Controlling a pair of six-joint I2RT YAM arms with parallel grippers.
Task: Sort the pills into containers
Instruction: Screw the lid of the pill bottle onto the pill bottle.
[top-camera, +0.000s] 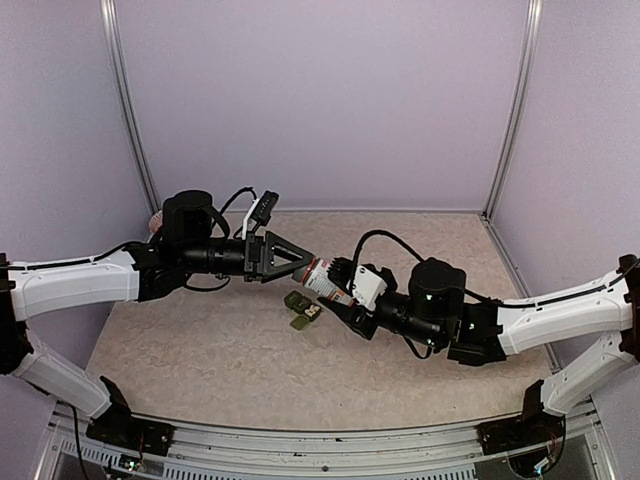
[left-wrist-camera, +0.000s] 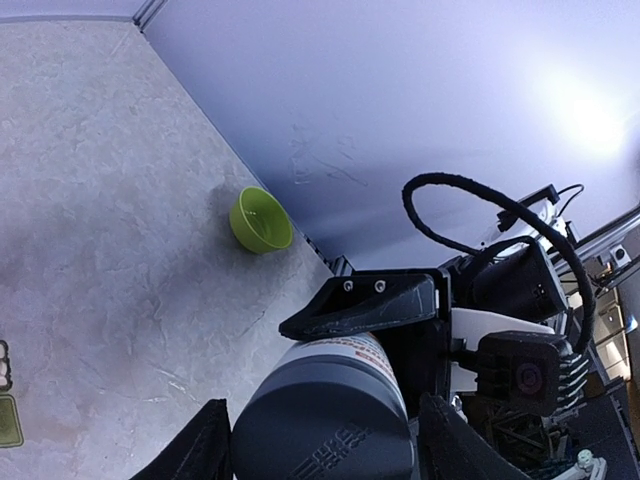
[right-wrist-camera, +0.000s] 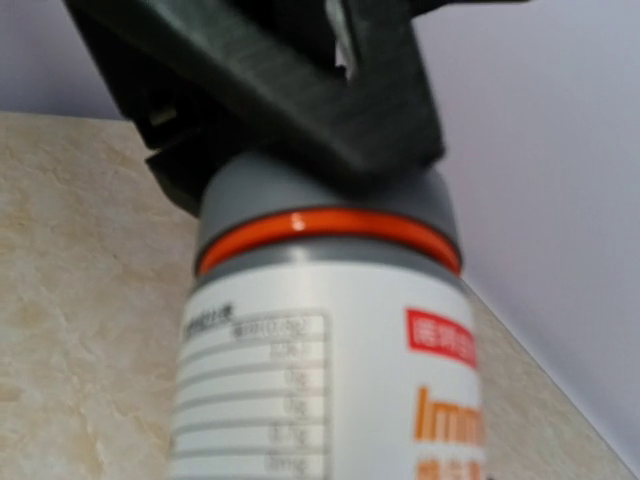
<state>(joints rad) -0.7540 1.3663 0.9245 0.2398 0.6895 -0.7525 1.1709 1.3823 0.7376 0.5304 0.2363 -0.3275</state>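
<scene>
A white pill bottle (top-camera: 322, 278) with a grey cap (left-wrist-camera: 325, 430) and an orange ring (right-wrist-camera: 330, 225) is held tilted above the table. My right gripper (top-camera: 342, 297) is shut on its body; one of its fingers (left-wrist-camera: 370, 305) lies along the label. My left gripper (top-camera: 305, 258) faces it, and its fingers (left-wrist-camera: 205, 440) flank the cap with thin gaps, still open. One left finger (right-wrist-camera: 300, 90) lies over the cap in the right wrist view. The containers (top-camera: 303, 309), a dark green strip, lie on the table just below the bottle and show at the edge (left-wrist-camera: 6, 420) of the left wrist view. Whitish pills show in one of them.
A lime-green bowl (left-wrist-camera: 260, 220) stands on the table by the right wall. Lilac walls close in the back and both sides. The two arms meet over the middle of the beige table (top-camera: 200, 350).
</scene>
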